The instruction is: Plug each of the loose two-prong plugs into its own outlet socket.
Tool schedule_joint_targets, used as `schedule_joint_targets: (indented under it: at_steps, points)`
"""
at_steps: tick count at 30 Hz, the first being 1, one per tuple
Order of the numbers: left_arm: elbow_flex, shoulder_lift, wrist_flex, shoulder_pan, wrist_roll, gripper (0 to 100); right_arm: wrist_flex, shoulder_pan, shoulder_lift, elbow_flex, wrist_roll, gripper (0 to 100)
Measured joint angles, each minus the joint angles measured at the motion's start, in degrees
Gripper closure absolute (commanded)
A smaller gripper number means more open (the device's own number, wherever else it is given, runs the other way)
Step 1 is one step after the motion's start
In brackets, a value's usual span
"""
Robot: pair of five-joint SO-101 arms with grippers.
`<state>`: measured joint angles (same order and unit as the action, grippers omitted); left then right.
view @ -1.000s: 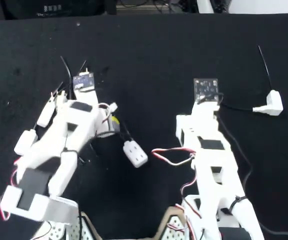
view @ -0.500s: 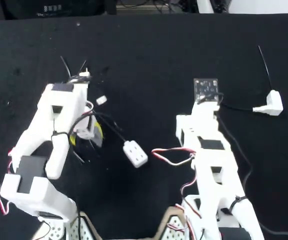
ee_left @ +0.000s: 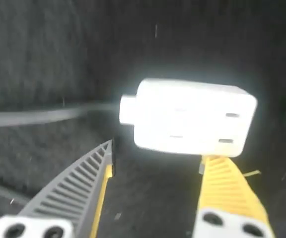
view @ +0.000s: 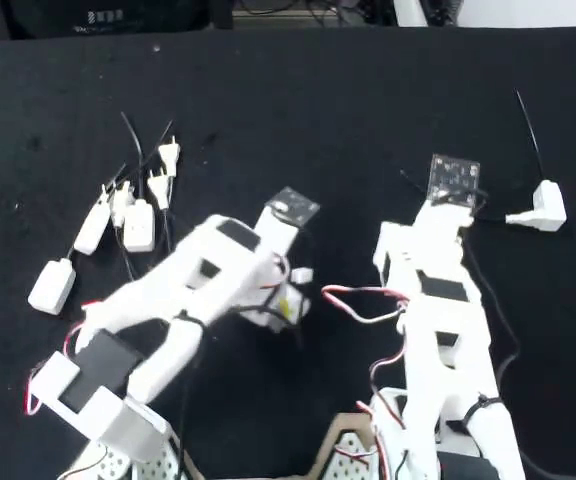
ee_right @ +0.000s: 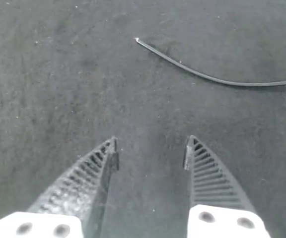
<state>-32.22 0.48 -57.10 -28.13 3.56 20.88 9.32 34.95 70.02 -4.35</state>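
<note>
A white outlet socket block [ee_left: 187, 121] with slots on its face and a dark cord lies on the black cloth. It sits just past the tips of my left gripper [ee_left: 155, 156], which is open and holds nothing. In the high view the left arm [view: 218, 260] reaches to the table's middle and covers that block. Several loose white plugs lie at the left: a two-prong plug [view: 168, 155], a second plug [view: 138, 225] and a third [view: 93, 225]. My right gripper [ee_right: 152, 144] is open over bare cloth. A white plug [view: 543, 210] lies beyond the right arm [view: 438, 280].
A white adapter [view: 50, 285] rests near the left edge. A thin black wire [ee_right: 207, 77] crosses the cloth ahead of the right gripper. Thin black ties [view: 528, 125] lie near the right plug. Dark equipment lines the far table edge.
The left arm has swung right, from over the plug cluster to above the socket block, uncovering the plugs. The right arm has shifted slightly right.
</note>
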Motion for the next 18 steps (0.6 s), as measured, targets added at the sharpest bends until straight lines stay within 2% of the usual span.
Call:
schedule_joint_targets:
  at_steps: [6,10,14,18]
  points:
    - [0.0,0.0,10.1,-0.7,-10.4,71,0.0,-0.7,0.0,0.0,-0.2,80.0]
    - [0.0,0.0,12.4,-0.7,-13.0,72,0.0,-1.1,0.0,0.0,-0.2,80.0]
    - [1.0,-2.2,6.9,-0.7,-11.6,72,0.0,-1.3,0.0,0.0,-0.2,80.0]
    - [4.8,-4.3,0.7,4.2,-10.8,72,0.0,-1.3,0.0,0.0,-0.2,80.0]
